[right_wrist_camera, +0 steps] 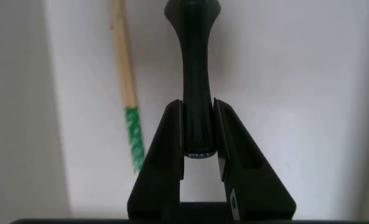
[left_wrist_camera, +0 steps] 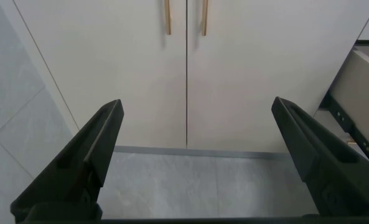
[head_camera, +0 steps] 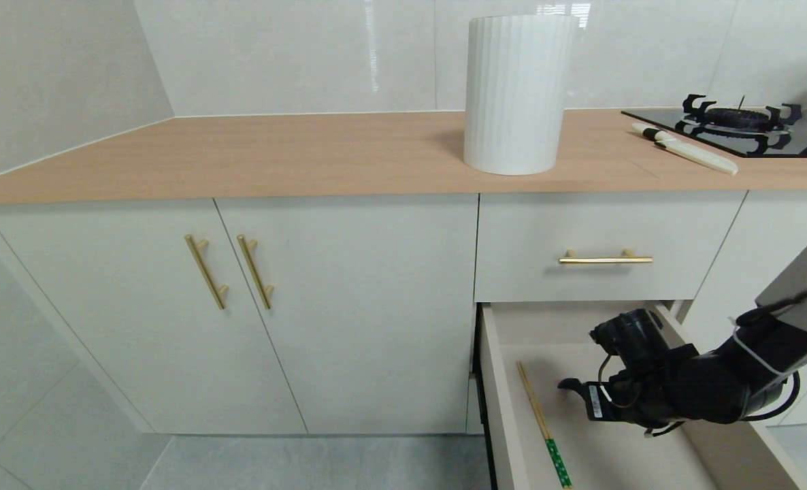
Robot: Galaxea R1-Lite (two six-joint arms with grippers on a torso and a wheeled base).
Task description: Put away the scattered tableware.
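Note:
My right gripper [head_camera: 597, 398] hangs inside the open lower drawer [head_camera: 495, 354], shut on a black utensil handle [right_wrist_camera: 195, 74] that sticks out past its fingers [right_wrist_camera: 165, 143]. The utensil's far end [head_camera: 569, 385] points toward the drawer's left side. A pair of wooden chopsticks with green ends [head_camera: 539, 425] lies on the drawer floor just left of the gripper, and the chopsticks [right_wrist_camera: 126, 99] run alongside the utensil. My left gripper [left_wrist_camera: 196, 162] is open and holds nothing, low in front of the white cabinet doors [left_wrist_camera: 186, 74].
A tall white ribbed container [head_camera: 518, 92] stands on the wooden counter [head_camera: 274, 153]. A white knife [head_camera: 684, 148] lies beside the black gas hob [head_camera: 744, 124] at the right. A shut drawer with a gold handle [head_camera: 605, 258] sits above the open one.

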